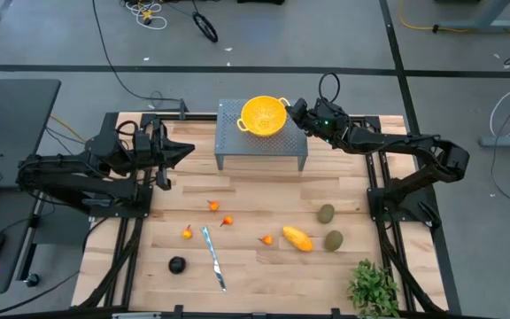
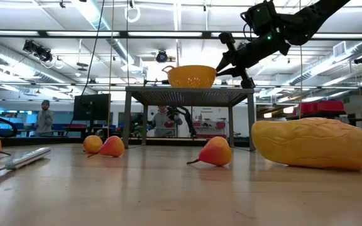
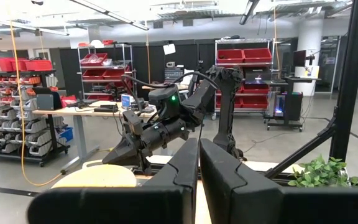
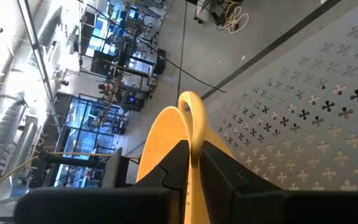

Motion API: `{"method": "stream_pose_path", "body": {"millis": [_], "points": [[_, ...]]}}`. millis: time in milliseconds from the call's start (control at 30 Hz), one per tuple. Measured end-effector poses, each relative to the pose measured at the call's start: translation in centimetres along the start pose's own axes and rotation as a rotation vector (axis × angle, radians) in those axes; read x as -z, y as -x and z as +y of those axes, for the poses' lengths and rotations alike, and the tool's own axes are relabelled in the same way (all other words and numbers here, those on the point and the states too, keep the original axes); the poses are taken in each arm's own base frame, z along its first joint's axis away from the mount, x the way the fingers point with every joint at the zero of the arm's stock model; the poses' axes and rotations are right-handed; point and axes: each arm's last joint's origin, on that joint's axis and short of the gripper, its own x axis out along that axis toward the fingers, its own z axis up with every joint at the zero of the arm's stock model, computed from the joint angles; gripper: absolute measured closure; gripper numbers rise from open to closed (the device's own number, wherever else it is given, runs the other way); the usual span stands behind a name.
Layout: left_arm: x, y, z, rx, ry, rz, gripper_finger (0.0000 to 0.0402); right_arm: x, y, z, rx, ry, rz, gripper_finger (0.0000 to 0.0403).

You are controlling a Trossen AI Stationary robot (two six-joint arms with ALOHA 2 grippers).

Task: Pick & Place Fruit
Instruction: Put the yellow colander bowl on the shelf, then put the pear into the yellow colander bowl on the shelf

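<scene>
A yellow colander [image 1: 264,115] stands upright on a grey perforated stand [image 1: 261,146] at the table's far middle. My right gripper [image 4: 194,174] reaches it from the right and is shut on its right side. Fruit lies on the wooden table nearer the front. There are small orange-red pieces [image 1: 212,206], a yellow-orange oblong [image 1: 297,238], two olive-green ovals [image 1: 326,213] and a dark round one [image 1: 177,264]. My left gripper [image 1: 184,151] waits shut at the far left, raised, touching nothing. My right gripper pinches the colander's rim at the foot of its loop handle [image 4: 194,146] between its two fingers. The loop stands out past the fingertips. The fingers come nearly level from the table's right, tipped slightly down. The colander sits upright with its base on the stand.
A slim silver knife [image 1: 213,258] lies among the fruit near the front. A leafy green plant [image 1: 374,288] stands at the front right corner. Bare wood lies between the stand and the fruit. People show in the room beyond the table.
</scene>
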Motion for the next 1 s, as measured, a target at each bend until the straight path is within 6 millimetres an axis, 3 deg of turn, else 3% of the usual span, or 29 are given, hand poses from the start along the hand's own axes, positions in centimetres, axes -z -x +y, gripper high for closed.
{"method": "stream_pose_path", "body": {"millis": [500, 1000], "points": [[0.0, 0.0, 0.0, 0.007, 0.000, 0.000, 0.0380, 0.0, 0.0, 0.0, 0.001, 0.001, 0.000, 0.0263], [0.0, 0.0, 0.0, 0.008, 0.000, -0.001, 0.0380, -1.0, 1.9, 0.9, 0.034, 0.058, -0.052, 0.0253]]}}
